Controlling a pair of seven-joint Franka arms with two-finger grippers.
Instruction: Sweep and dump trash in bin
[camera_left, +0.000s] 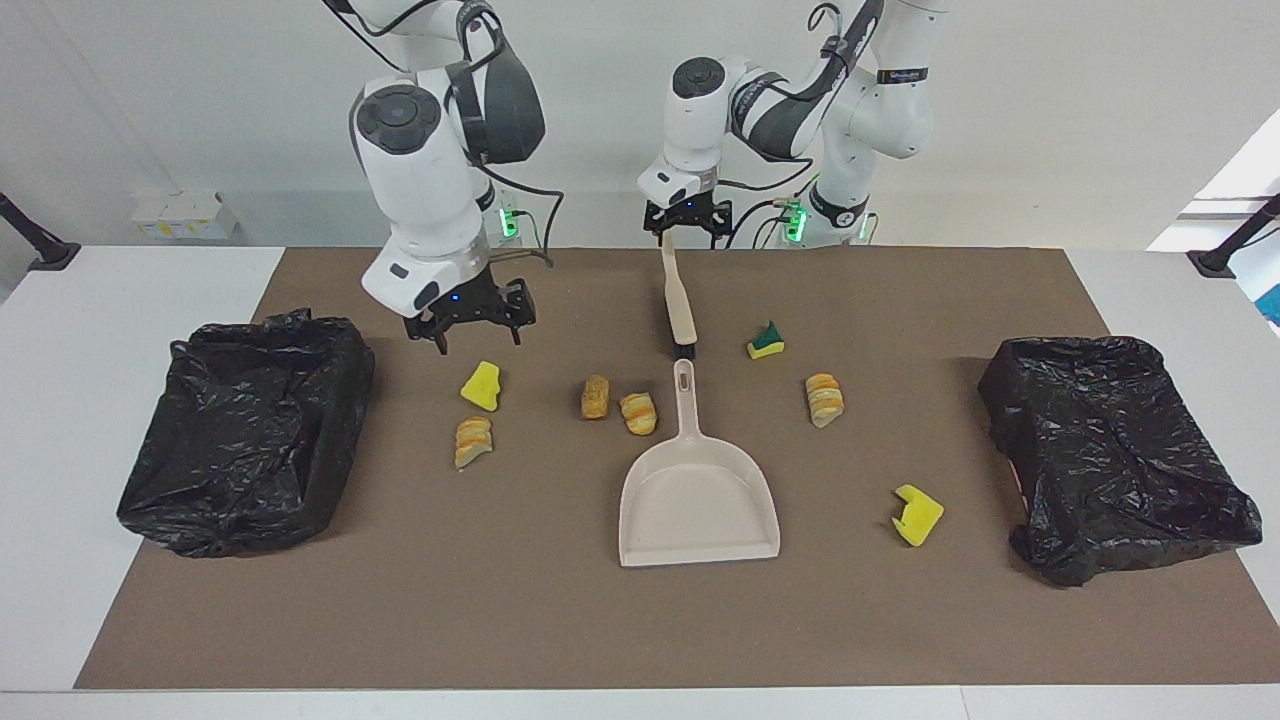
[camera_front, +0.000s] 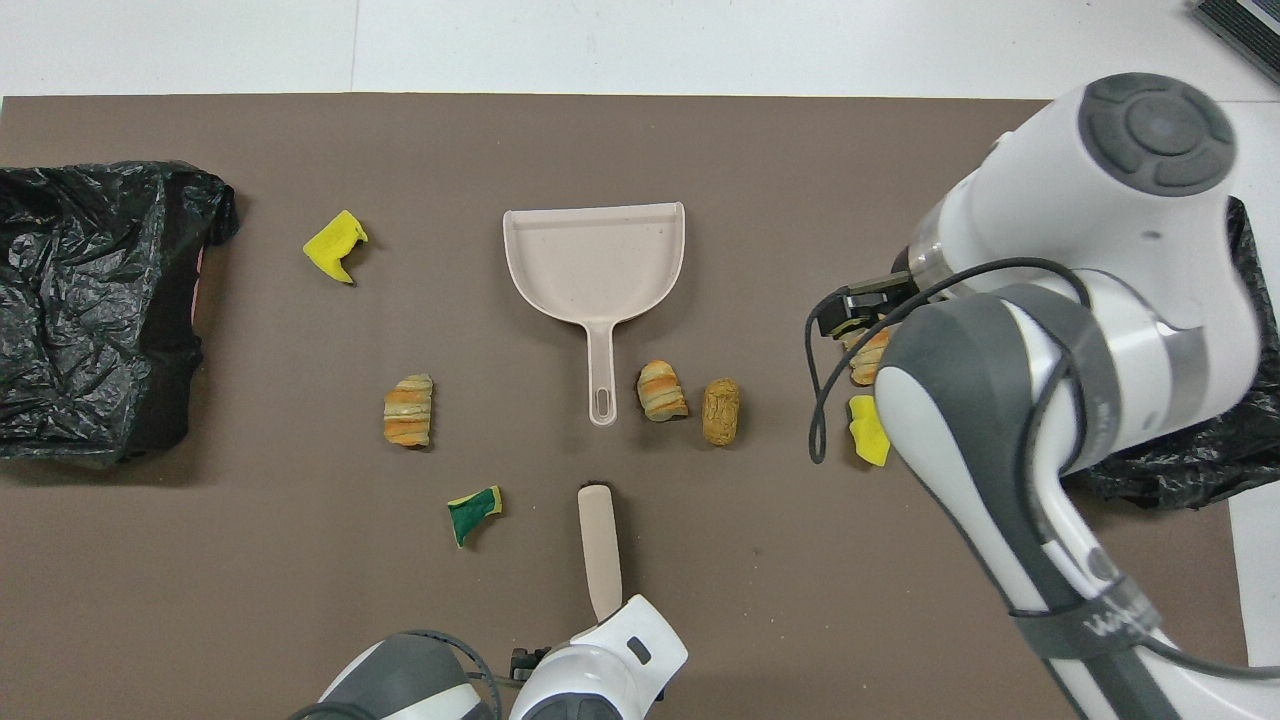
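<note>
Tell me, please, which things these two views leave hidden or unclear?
- Left hand: over the brush handle's end; whether it touches or grips it cannot be told in the facing view, and the overhead view has the arm's own body covering it.
- Yellow sponge chunk and roll under the right arm: partly covered in the overhead view.
- Bins: crumpled black liners hide any contents.

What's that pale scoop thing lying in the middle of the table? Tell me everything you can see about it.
It is a beige dustpan, seemingly plastic: a shallow tray with low walls and a straight open edge, plus a slim handle ending in a slotted hole. It lies flat and empty on the brown mat, handle toward the robots, in line with the brush. A striped roll lies close beside the handle; I cannot tell whether they touch. Neither tool touches it.
</note>
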